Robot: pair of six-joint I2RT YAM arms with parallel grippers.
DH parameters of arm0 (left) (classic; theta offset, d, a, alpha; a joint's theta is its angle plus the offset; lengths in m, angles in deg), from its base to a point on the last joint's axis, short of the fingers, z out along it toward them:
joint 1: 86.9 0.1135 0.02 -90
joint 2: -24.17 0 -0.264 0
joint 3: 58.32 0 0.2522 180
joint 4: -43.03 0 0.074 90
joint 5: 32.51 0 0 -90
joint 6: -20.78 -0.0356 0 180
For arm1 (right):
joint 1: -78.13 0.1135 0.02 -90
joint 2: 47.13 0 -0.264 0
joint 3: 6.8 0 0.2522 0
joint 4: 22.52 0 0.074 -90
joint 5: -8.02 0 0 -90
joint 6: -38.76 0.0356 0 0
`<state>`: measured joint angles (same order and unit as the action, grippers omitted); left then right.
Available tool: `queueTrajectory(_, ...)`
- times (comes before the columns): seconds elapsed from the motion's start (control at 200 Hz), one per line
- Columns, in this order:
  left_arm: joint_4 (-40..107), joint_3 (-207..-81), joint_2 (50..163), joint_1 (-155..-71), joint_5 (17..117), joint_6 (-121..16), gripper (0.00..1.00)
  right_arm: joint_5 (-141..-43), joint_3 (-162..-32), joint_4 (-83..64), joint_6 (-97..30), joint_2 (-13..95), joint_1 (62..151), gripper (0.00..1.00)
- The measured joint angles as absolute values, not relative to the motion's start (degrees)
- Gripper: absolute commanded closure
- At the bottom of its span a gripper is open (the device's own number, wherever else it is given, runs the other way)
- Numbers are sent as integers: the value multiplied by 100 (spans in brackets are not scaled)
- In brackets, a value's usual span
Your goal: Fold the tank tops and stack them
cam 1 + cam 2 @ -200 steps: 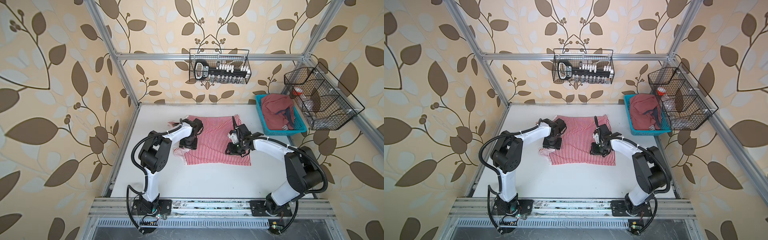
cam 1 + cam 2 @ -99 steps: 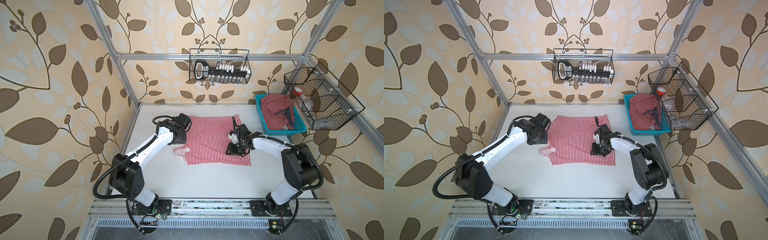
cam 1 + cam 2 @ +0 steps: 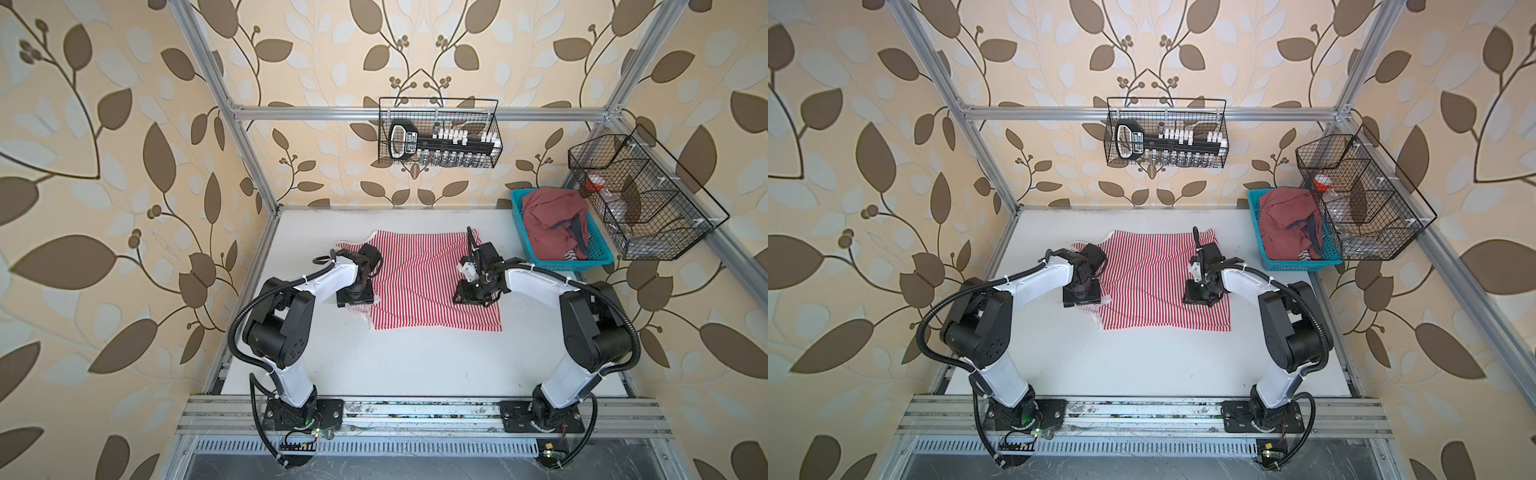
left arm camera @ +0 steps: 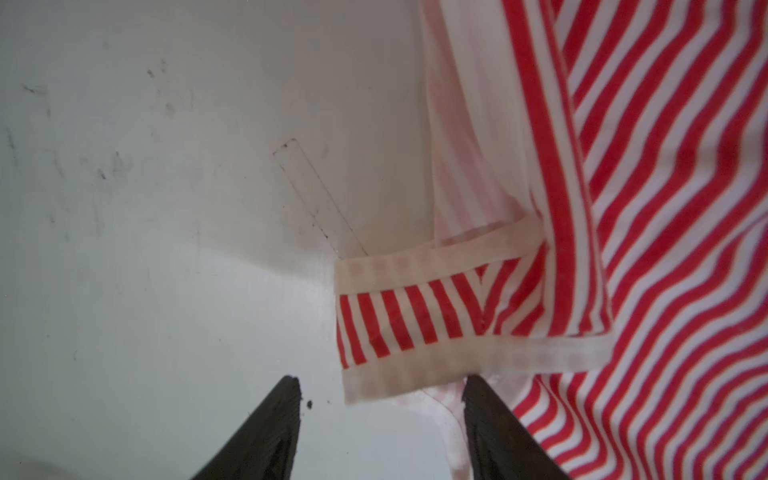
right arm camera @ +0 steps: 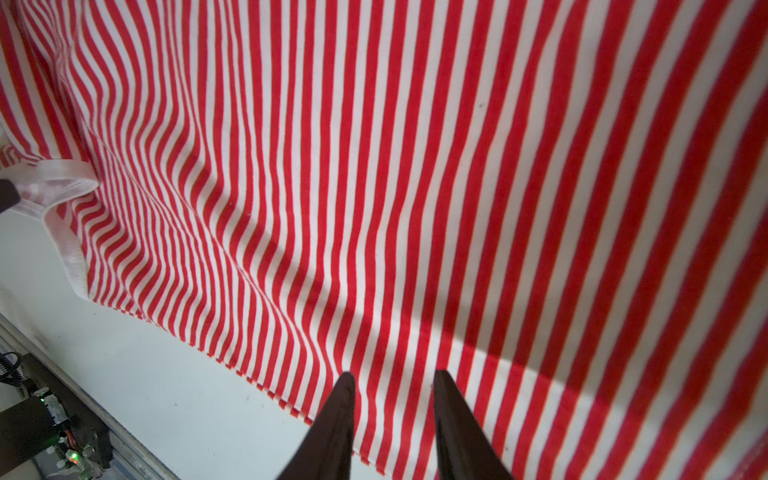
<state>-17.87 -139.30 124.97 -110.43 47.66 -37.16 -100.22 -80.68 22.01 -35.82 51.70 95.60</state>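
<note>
On the white table [image 3: 415,365], the left gripper [image 4: 382,382] sits low at the left edge of the striped tank top [image 3: 419,286]. Its jaws are spread wide, one finger over bare table and the other at the cloth's edge, and a white-hemmed strap [image 4: 415,324] lies just ahead, unheld. The top is spread flat mid-table. Over its right part the right gripper [image 5: 395,376] shows a narrow gap with stripes running unbroken across it. Whether the tips touch the fabric is hard to judge. Far right, the dusty red tank top [image 3: 548,220] sits crumpled in a blue basket [image 3: 573,264].
</note>
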Motion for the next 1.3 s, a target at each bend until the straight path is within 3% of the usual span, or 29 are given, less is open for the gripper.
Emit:
queueTrajectory(0.51,-1537,-13685,12628,-10529,4651,-3570,60,-10066,-8061,2190,-3635,5417,9434,68)
queueTrajectory(0.68,-1476,-13657,12628,-10481,4666,-3566,87,-10066,-8048,2181,-3637,5432,9412,68)
queueTrajectory(0.795,-1452,-13600,12628,-10479,4644,-3616,100,-10061,-8044,2185,-3648,5491,9388,70)
queueTrajectory(1.065,-1666,-13412,12578,-10326,4331,-3598,100,-10190,-8040,2183,-3587,5566,9204,74)
queueTrajectory(1.305,-1723,-13412,12575,-9922,4253,-3522,92,-10352,-7919,2034,-3412,5548,9150,78)
